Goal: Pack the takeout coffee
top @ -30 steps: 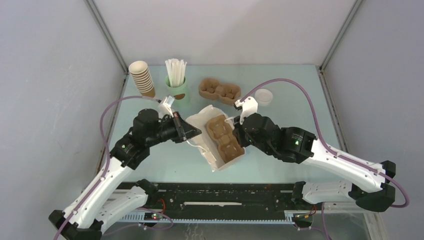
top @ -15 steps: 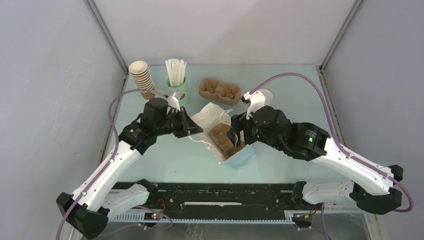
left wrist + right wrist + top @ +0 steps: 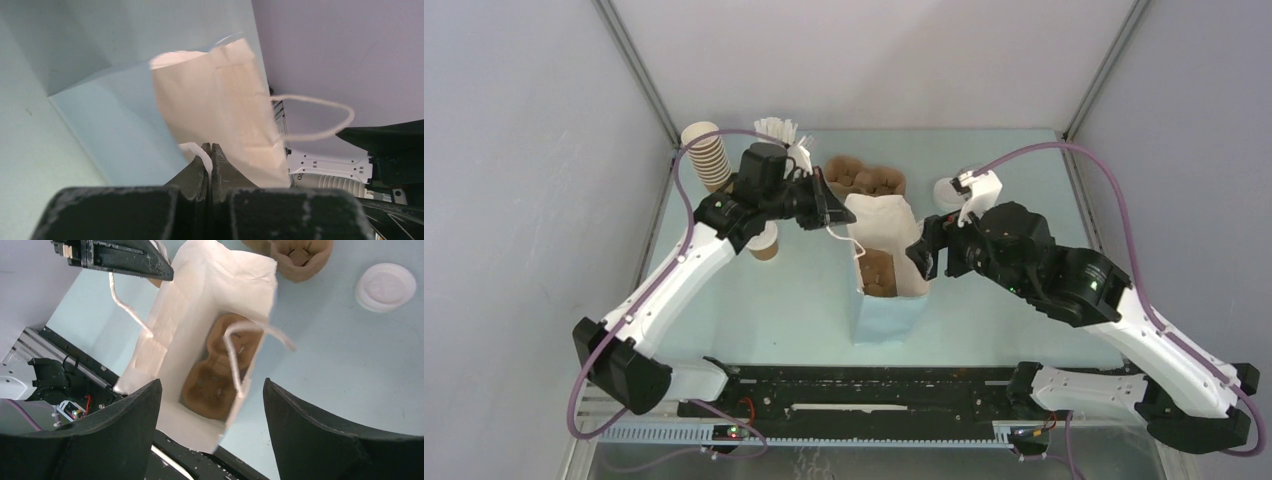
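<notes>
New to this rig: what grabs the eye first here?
A white paper bag stands open at table centre with a pulp carrier inside. The left gripper, jaws shut, holds it by a handle; the right gripper hovers open-jawed at its mouth. The takeout coffee sits outside, under the left arm.

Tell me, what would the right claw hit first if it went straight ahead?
Likely the white paper bag, its handle and rim right ahead of the open right gripper; then the pulp carrier inside. Depth is unclear.
</notes>
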`<action>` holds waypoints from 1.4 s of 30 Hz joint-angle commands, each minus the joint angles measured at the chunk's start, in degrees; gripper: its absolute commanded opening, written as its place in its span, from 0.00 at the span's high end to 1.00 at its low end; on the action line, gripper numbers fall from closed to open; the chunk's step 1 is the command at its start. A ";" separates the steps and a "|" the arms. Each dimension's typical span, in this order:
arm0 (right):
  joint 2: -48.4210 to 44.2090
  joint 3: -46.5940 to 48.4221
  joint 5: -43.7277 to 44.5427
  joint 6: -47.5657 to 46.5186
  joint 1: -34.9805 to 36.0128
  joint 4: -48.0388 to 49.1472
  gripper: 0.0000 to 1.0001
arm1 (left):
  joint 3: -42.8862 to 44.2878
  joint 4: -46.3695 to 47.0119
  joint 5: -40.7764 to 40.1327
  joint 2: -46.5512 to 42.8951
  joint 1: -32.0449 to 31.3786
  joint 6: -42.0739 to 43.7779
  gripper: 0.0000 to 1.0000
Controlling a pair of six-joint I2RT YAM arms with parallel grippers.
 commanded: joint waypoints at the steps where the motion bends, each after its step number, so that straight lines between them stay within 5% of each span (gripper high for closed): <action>1: -2.59 -1.24 -0.98 -2.34 -2.28 0.88 0.17 | 7.73 1.35 3.64 3.36 -0.05 1.85 0.97; 9: -2.26 -1.03 6.33 6.75 -4.19 -0.24 0.16 | 8.01 0.28 4.58 3.80 -0.45 1.76 0.89; 21: 3.17 -1.40 -0.84 19.30 3.02 15.17 0.22 | 6.95 -10.49 -5.57 -4.01 0.14 12.32 0.61; 31: 10.27 -2.34 20.32 20.77 6.53 22.16 0.25 | 7.58 -18.10 -15.61 -12.08 0.60 21.14 0.41; 37: 12.89 -2.27 24.58 19.19 6.73 23.03 0.26 | 5.45 -18.87 -22.96 -19.36 0.60 23.43 0.27; 42: 13.86 -2.27 24.69 18.66 5.78 23.69 0.28 | 0.94 -14.86 -14.03 -21.80 0.60 20.77 0.21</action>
